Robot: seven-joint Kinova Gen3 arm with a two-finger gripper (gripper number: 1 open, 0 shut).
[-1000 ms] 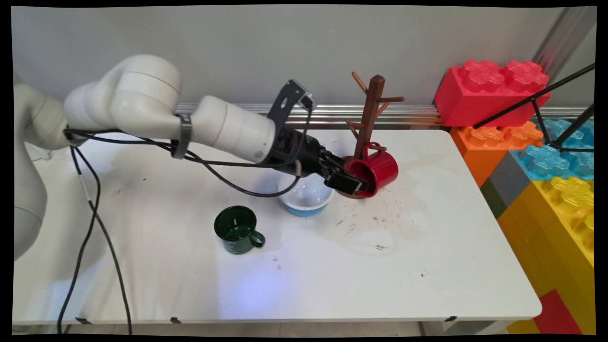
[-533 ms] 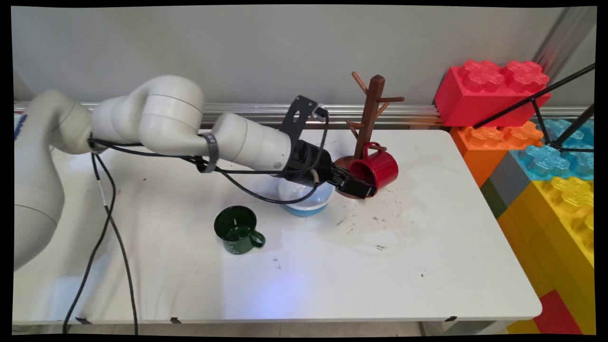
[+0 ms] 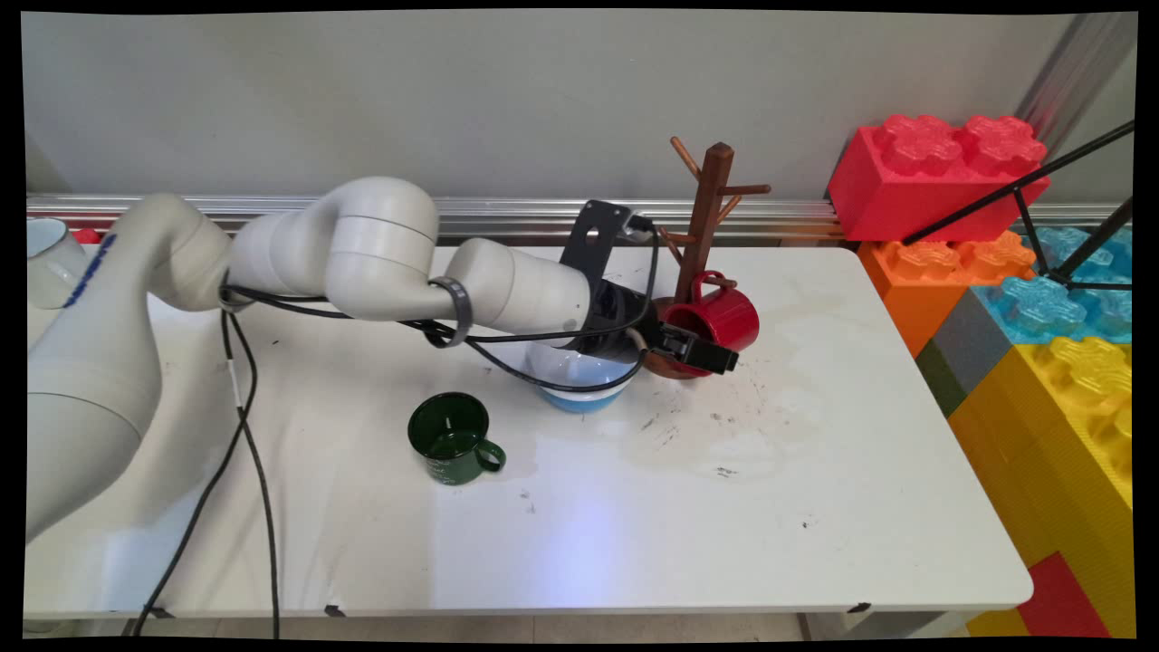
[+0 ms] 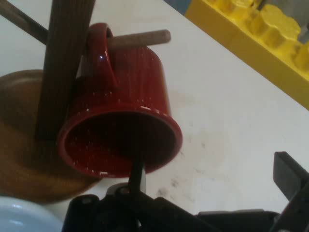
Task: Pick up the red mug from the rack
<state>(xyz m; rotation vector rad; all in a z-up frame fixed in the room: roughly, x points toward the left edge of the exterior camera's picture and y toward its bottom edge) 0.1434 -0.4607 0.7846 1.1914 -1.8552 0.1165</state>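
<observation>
My gripper reaches low across the white table to the red mug, which hangs by its handle on a low peg of the wooden mug tree, mouth tilted down toward me. From the main view my fingers look bunched at the mug's rim, and I could not say from there whether they grip it. The hand view settles it: one finger pokes up into the mug's open mouth, the other stands well off to the side over bare table, so my jaws are spread wide and nothing is clamped. That view also shows the peg passing through the handle and the tree's round base under the mug. The main view shows the blue-and-white bowl beneath my wrist and, only there, the green mug upright nearer the front edge
</observation>
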